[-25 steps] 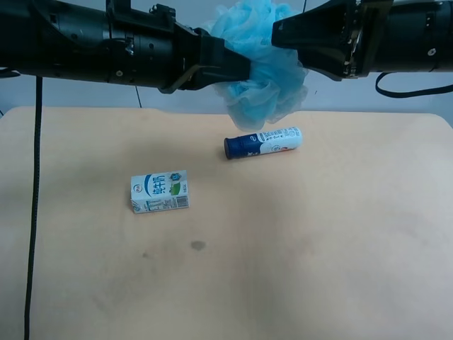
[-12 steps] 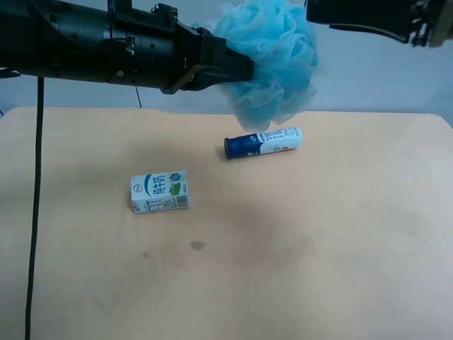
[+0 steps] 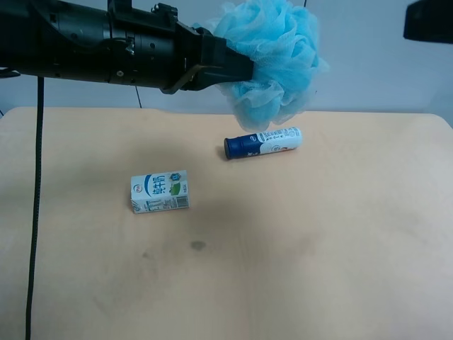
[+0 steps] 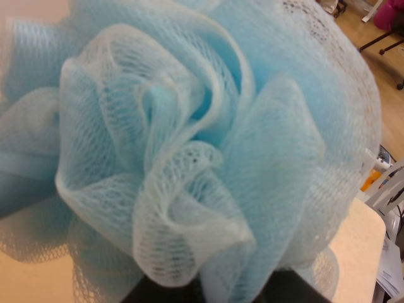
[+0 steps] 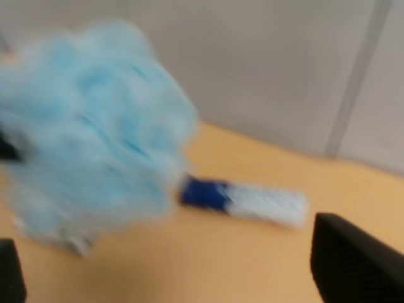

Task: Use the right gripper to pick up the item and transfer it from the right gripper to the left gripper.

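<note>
The loofah was soft, airy net mesh; the table matt, smooth wood-look; the carton glossy printed paper.

There is one light-blue mesh bath sponge, up above the far side of the surface. That single pale surface carries two things. One is a bottle with a dark blue cap, lying on its side at the far middle. The other is a small milk carton, nearer and to the left. Two black arms show: the left arm and the right arm, of which only a corner shows. One black cable hangs at the left edge. One small dark stain marks the surface.
</note>
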`<state>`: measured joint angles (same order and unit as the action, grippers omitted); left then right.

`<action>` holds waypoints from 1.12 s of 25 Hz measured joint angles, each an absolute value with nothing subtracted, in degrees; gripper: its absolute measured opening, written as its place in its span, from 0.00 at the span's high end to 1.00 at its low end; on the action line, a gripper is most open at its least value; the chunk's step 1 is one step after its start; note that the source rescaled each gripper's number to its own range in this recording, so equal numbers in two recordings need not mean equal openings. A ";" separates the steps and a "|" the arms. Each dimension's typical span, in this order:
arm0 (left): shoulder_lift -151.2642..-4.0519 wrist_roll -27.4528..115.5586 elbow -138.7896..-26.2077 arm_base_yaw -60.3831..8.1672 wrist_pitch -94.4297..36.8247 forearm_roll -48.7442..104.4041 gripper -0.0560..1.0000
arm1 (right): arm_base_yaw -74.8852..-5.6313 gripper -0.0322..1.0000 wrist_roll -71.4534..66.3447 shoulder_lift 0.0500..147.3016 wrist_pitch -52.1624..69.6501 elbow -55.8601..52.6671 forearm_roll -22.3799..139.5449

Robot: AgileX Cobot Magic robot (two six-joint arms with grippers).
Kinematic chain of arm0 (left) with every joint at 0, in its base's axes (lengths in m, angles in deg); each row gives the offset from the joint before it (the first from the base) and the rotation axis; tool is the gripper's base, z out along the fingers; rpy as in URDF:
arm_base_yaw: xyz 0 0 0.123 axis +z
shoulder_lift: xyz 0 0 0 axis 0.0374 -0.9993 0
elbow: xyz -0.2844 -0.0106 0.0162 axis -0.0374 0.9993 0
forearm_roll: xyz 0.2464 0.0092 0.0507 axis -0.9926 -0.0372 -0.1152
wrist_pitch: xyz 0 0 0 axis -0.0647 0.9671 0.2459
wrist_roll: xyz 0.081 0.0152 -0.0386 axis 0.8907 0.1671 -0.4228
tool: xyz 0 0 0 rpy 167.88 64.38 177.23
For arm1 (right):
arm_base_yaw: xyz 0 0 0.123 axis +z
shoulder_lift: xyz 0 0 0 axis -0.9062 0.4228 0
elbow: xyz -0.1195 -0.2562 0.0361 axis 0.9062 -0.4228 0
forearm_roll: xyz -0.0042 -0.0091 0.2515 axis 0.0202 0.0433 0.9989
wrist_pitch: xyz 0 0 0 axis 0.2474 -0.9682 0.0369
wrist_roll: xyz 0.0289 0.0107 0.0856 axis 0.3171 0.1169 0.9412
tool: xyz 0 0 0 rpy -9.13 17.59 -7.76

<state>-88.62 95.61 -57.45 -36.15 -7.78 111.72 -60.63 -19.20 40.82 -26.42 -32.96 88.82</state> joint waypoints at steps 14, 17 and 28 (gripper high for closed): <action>-88.62 95.67 -57.45 -36.15 -7.78 111.72 0.94 | -60.63 0.13 5.54 39.70 -42.05 -37.89 62.56; -88.62 95.67 -57.45 -36.15 -7.78 111.72 0.94 | -60.63 0.13 6.19 39.70 -42.05 -42.52 62.56; -88.62 95.72 -57.45 -36.15 -7.78 111.72 0.94 | -60.63 0.13 7.72 30.74 -46.32 -46.89 62.68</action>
